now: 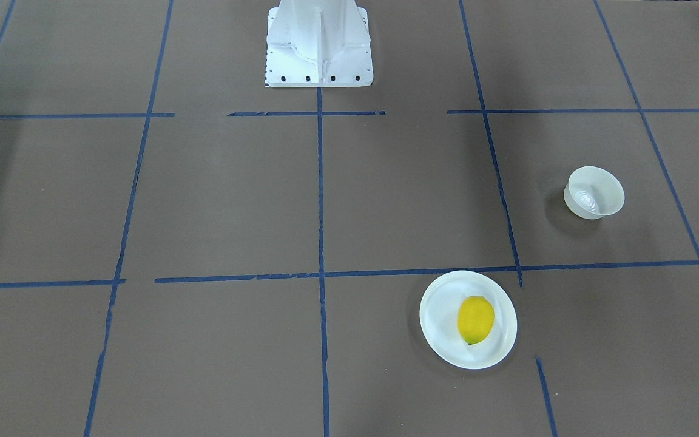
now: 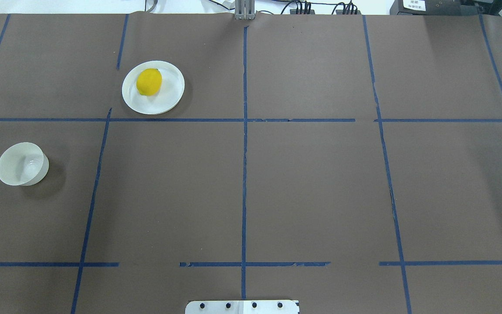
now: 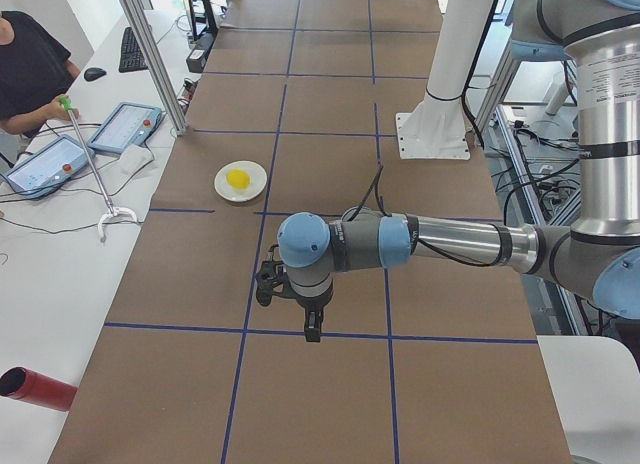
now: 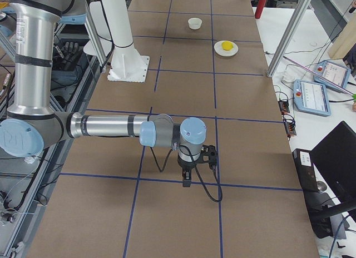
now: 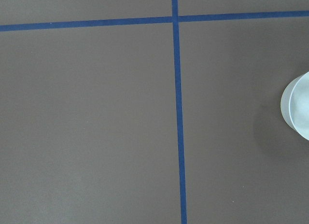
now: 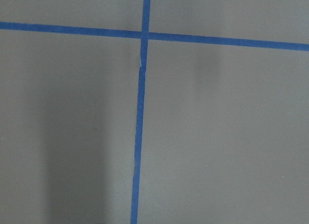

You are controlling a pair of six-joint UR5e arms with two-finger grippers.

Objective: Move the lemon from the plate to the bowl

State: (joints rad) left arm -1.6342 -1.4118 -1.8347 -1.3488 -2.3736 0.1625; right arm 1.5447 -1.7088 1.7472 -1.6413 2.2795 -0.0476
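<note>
The yellow lemon (image 1: 476, 320) lies on the flat white plate (image 1: 440, 306), left of centre in the overhead view (image 2: 149, 81). The small off-white bowl (image 2: 20, 164) stands empty, apart from the plate (image 2: 170, 93), near the left edge of the overhead view. It also shows at the right edge of the left wrist view (image 5: 297, 110). My left gripper (image 3: 312, 329) shows only in the exterior left view, pointing down above the table, away from the plate (image 3: 255, 184). My right gripper (image 4: 186, 181) shows only in the exterior right view, far from the lemon (image 4: 227, 45). I cannot tell whether either is open.
The brown table cover carries a grid of blue tape lines (image 2: 244, 174). The white robot base (image 1: 318, 45) stands at the table's robot-side edge. An operator, tablets and a grabber stick (image 3: 90, 164) are on the side table beyond the far edge.
</note>
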